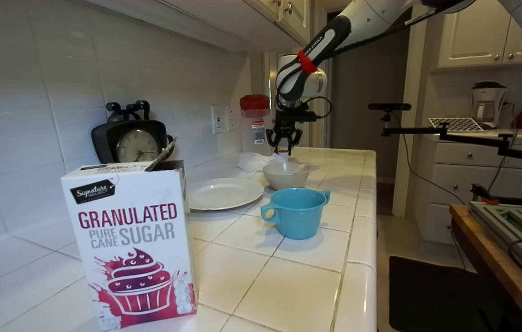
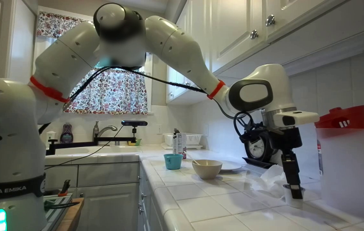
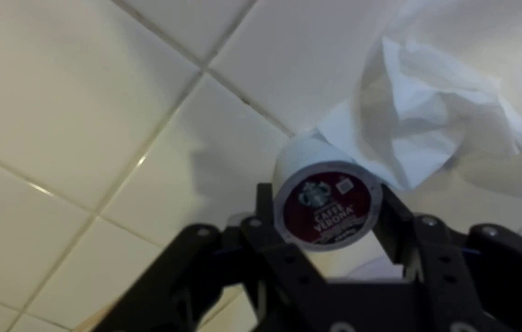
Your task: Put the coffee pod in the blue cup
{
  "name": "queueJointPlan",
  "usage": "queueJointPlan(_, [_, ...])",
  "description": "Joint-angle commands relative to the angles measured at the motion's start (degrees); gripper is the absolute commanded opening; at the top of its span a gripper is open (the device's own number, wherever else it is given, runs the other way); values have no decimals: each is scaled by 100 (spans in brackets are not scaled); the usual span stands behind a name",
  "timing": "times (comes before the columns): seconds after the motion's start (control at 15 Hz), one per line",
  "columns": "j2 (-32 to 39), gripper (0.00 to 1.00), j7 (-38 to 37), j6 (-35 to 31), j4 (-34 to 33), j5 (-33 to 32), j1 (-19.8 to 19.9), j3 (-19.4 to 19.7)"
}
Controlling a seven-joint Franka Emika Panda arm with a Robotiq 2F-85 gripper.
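White-tiled kitchen surface (image 2: 201, 205) carries the work.

Black two-fingered tool (image 1: 283, 151): pointing down, fingers pinching opposite sides of the small, stubby, white-bodied coffee pod (image 3: 327, 205). In the wrist view both contacts appear to lie at the pod's rim; its dark red printed lid faces up. Its base bears on the surface.

Step in hand, as judged: secure the pod and lift. Check for even pressure on both sides first; the rim offers a narrow bearing area, so an off-centre grip may let the body swing. Lift vertically. Crumpled white paper (image 3: 426, 120) lies just beside the pod; ensure that none is caught under a finger. Keep clear of the tall translucent plastic container (image 2: 350, 166) with red lid, near the tool.

Transfer path: the round pale bowl (image 2: 207, 171) stands between the pod and the destination, with a slim light-coloured piece (image 2: 196, 162) leaning at its rim. Raise the pod above that piece before crossing, or pass to one side.

Destination: light blue round cup (image 1: 298, 214) with a looped side handle, upright, beyond the bowl. Centre the pod over the mouth, lower it within the rim, then spread the fingers. Striking the handle could tip the cup.
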State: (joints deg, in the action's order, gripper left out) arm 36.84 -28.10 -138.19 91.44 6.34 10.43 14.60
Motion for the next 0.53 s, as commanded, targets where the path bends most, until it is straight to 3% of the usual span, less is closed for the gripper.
queueJointPlan(0.0, [71, 29, -39, 183, -210, 145, 78, -38])
queueJointPlan(0.2, [-83, 29, -110, 180, -73, 101, 57, 33])
queueJointPlan(0.47, [-771, 29, -93, 847, 455, 128, 40, 47])
